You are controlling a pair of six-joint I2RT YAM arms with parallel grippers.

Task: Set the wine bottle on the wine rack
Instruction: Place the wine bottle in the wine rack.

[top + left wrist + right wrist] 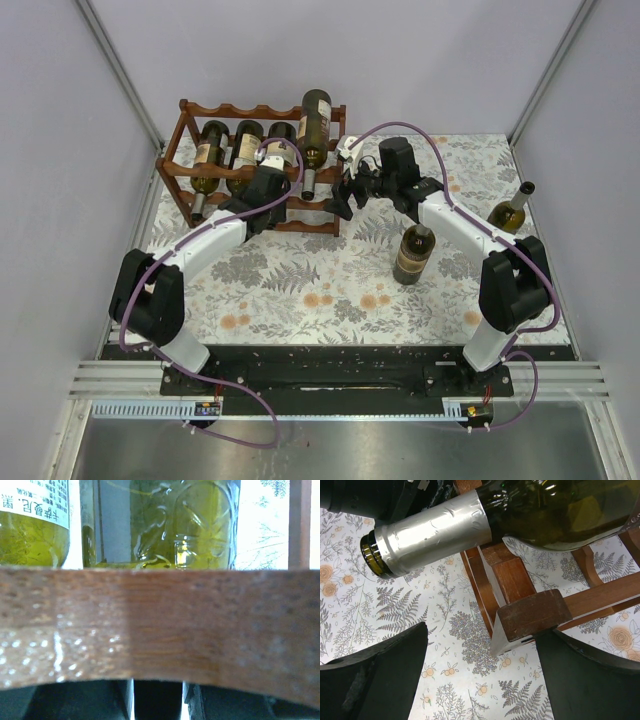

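Step in hand: release after placement, by the look of it. The wine bottle lies in the rightmost cradle of the wine rack, upper left of the top view. Its base is at the back rail and its foil neck pokes out over the front rail. Three other bottles fill the cradles to its left.

The right gripper is released and holds nothing. In its wrist view the fingers stand wide at the bottom corners, with the rack's corner post between them and the neck at upper left.

The left gripper is clenched and pressed up to the front rail, which fills its wrist view. Can't tell whether it pinches the wood or only braces it.

Next move, as a judgement: the right arm backs straight out toward frame centre. The post sits inside the open fingers and the neck is just above, so a sideways or upward swing risks knocking the rack or rolling the bottle. The left arm should let go only once the bottle proves settled.

A standing bottle at centre right and another at the right edge look like the next candidates.
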